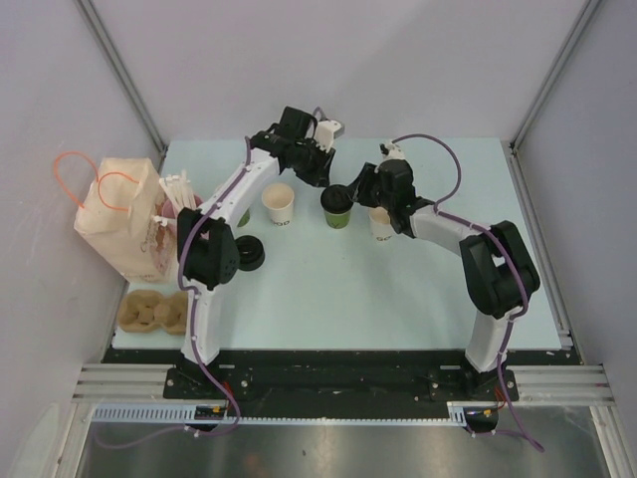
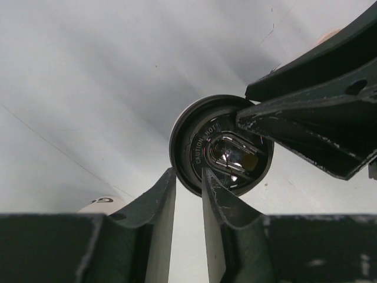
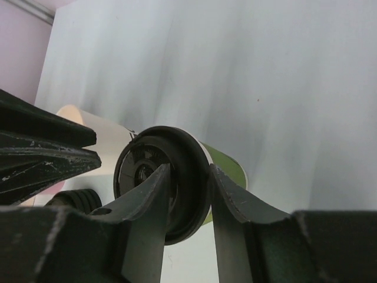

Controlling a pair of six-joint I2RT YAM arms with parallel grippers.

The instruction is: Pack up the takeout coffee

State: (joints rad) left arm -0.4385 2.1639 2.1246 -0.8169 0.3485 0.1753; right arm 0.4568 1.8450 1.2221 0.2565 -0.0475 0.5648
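The left tool [image 2: 188, 177] was closing above the near rim of the black lid [image 2: 221, 154]: one finger showed at the outside of the rim and the other overlapped the lid's top. The right tool [image 3: 188, 171] was closing on the same lid from the opposite side, with one finger across its face and the other against its outer edge. Seen from the left wrist, the right tool's fingers reached in over the lid from the right.

The lid sat on the green cup [image 1: 336, 215], whose green side showed just behind the right tool's fingers. This cup stood upright near the middle of the counter [image 1: 328, 289], between the two wrists.

Just to its left stood an open white cup [image 1: 279, 203] with a cream inside, apart from the green one. Another white cup with dark print [image 1: 379, 225] stood just to the right, partly under the right arm. A loose black lid [image 1: 249, 251] lay on the counter beside the left arm's elbow.

Well off to the left, a beige paper bag with orange handles [image 1: 119, 214] stood at the counter's edge. White straws [image 1: 177, 187] stuck up beside it, and a brown cup carrier [image 1: 154, 311] lay at the near left corner.
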